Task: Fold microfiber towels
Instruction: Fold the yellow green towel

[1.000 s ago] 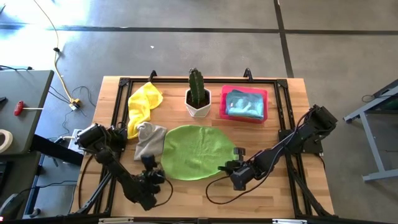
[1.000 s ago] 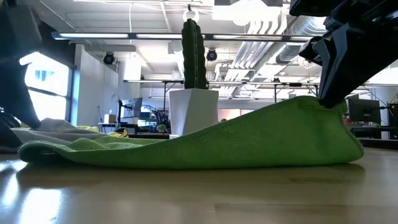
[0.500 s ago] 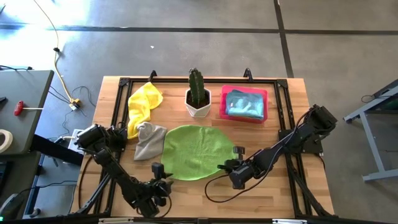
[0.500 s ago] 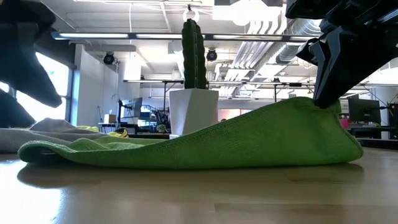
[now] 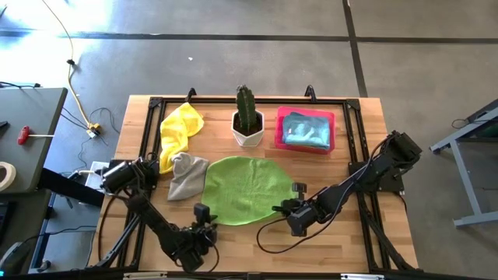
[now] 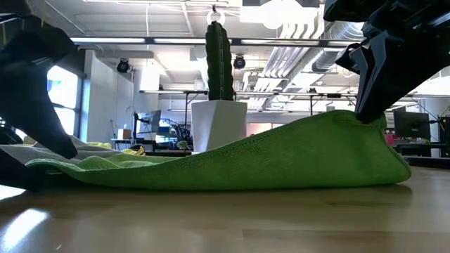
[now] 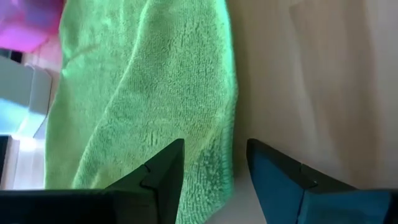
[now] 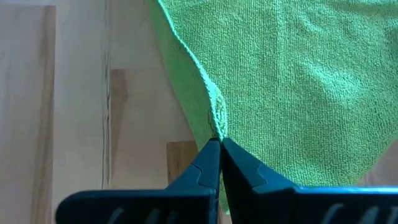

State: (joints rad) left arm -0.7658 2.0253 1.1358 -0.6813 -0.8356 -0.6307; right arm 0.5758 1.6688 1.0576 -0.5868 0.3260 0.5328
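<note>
Looking down from the high view, the lime green towel (image 5: pixel 243 189) lies spread in a rounded shape on the wooden table (image 5: pixel 358 233), just in front of the potted cactus (image 5: pixel 248 118). A grey towel (image 5: pixel 187 176) lies crumpled against its side and a yellow towel (image 5: pixel 180 128) lies bunched beyond that, beside the cactus. On the cactus's other side sits the pink tray (image 5: pixel 279 128) with a light blue towel (image 5: pixel 306 130) inside. The right gripper (image 5: pixel 282 210) is at the green towel's near edge, on the tray's side. The left gripper (image 5: pixel 205 222) is at the near edge on the grey towel's side.

From the low view, the green towel (image 6: pixel 232 167) rises from flat on the table to a raised corner (pinched under the dark right gripper (image 6: pixel 370 118)). The cactus (image 6: pixel 219 60) stands upright in its white pot behind the towel. A dark part of the left arm (image 6: pixel 31 84) comes down over the towel's low end.

From the left wrist view, the left gripper's fingers (image 7: pixel 158 174) stand apart, released, straddling the green towel's edge (image 7: pixel 224 162), one over cloth and one over bare wood.

From the right wrist view, the right gripper's fingers (image 8: pixel 236 165) are clenched tight on a fold of the green towel's edge (image 8: pixel 216 118).
</note>
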